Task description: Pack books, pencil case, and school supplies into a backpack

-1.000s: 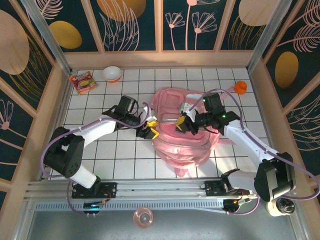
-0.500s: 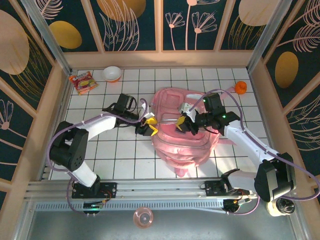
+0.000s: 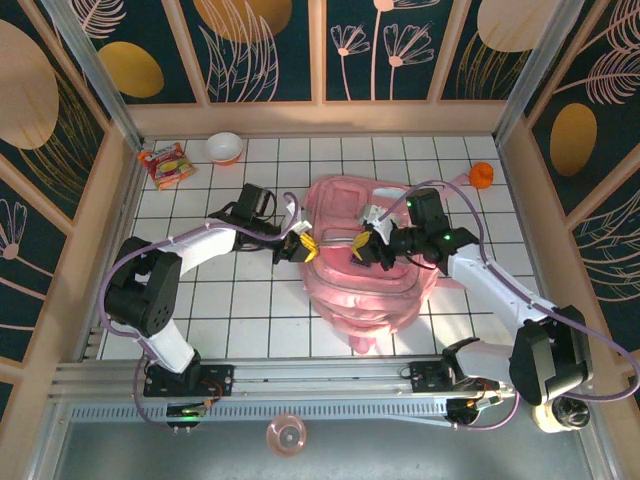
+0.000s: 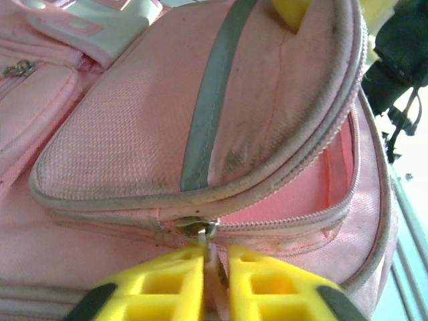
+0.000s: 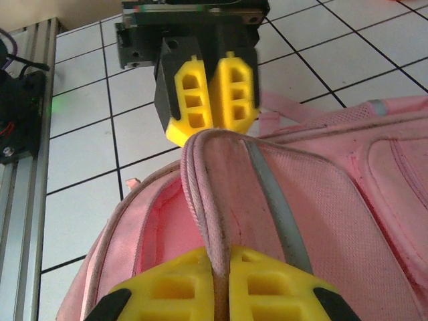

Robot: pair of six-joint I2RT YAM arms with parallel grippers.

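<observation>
The pink backpack (image 3: 372, 285) lies flat in the middle of the tiled table. At its left edge, my left gripper (image 3: 303, 247) is shut on the pale zipper pull (image 4: 213, 259), just below the metal slider (image 4: 198, 227). The main zip (image 4: 301, 217) gapes to the right of the slider and shows pink lining. My right gripper (image 3: 364, 247) is shut on the piped edge of the backpack's flap (image 5: 212, 221) and holds it up. In the right wrist view the left gripper (image 5: 214, 124) faces me across that flap. The books, pencil case and school supplies are out of view.
A red-and-yellow snack packet (image 3: 165, 164) and a white bowl (image 3: 224, 147) sit at the back left. A small orange thing (image 3: 482, 175) lies at the back right. Wooden walls ring the table, and a metal rail (image 3: 320, 385) runs along the near edge.
My left gripper has shut on the zipper pull. The right gripper has kept its hold on the flap.
</observation>
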